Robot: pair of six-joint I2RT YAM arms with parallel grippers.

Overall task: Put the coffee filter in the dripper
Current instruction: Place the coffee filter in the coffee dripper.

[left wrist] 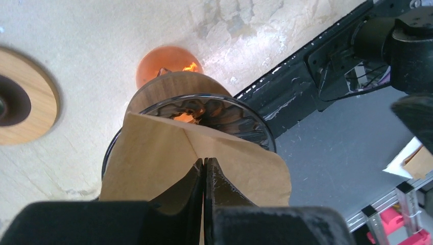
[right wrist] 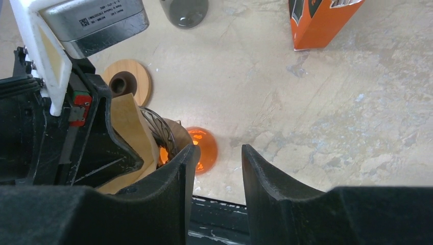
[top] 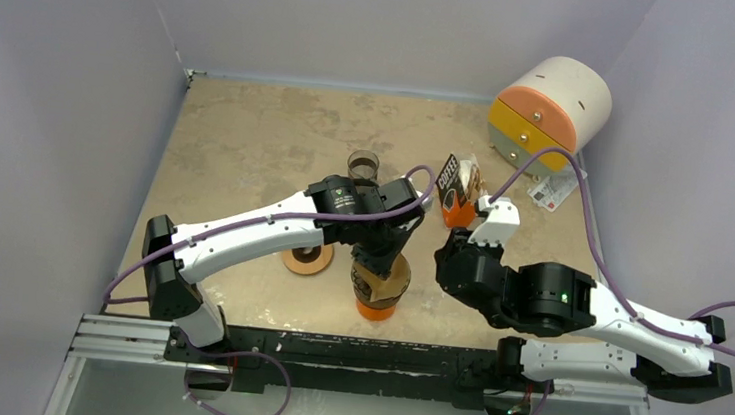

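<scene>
At the dripper (left wrist: 232, 116) rim, left gripper (left wrist: 205, 171) jaws pinched shut on coffee filter (left wrist: 150, 153), right gripper (right wrist: 217, 163) jaws apart, empty; off-centre release could leave paper crumpled outside the cone

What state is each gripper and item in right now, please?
left gripper, shut on the coffee filter.
coffee filter, pinched, over the dripper's rim, not seated.
dripper, upright on the orange base.
right gripper, open and empty.
coffee box, standing upright.
glass cup, upright.
wooden disc, lying flat.
</scene>
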